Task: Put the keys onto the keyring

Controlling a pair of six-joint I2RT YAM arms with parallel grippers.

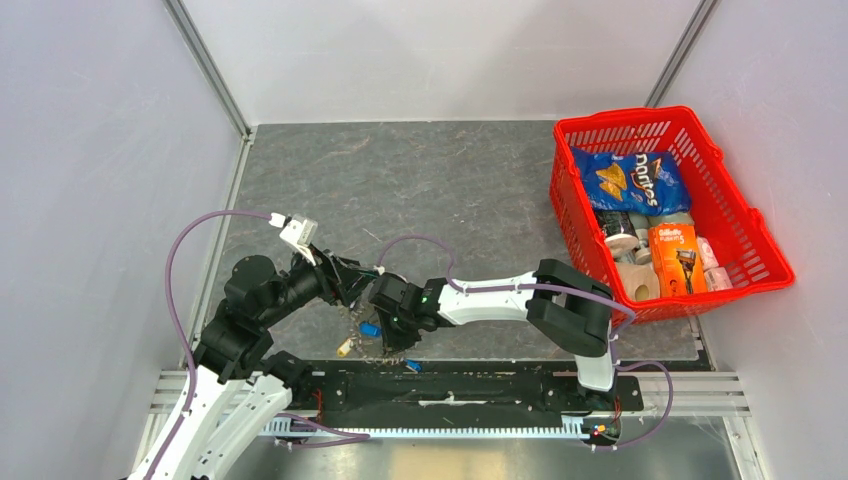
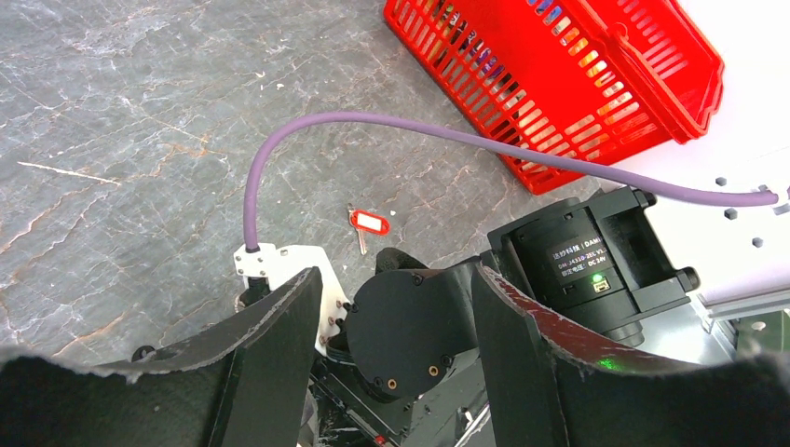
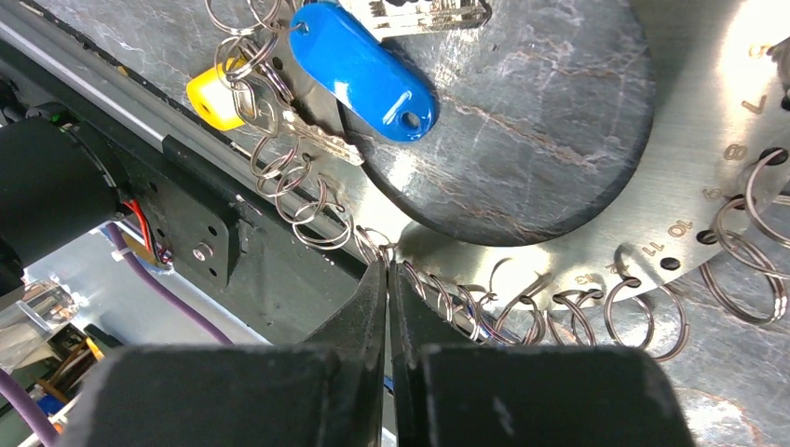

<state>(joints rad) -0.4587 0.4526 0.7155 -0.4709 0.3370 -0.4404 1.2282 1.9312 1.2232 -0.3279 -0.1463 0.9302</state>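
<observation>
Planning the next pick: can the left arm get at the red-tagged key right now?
Probably not directly: the red-tagged key lies bare on the table, but the right arm's wrist sits between it and the open left end effector.

I read this as a robotics lab cell: white panels [image 1: 90, 150] and aluminium posts [image 1: 208, 68] wall in the grey bench [image 1: 450, 190] beyond my right fingers [image 3: 368, 326], a red grocery basket [image 1: 720, 295] off to their right.
</observation>
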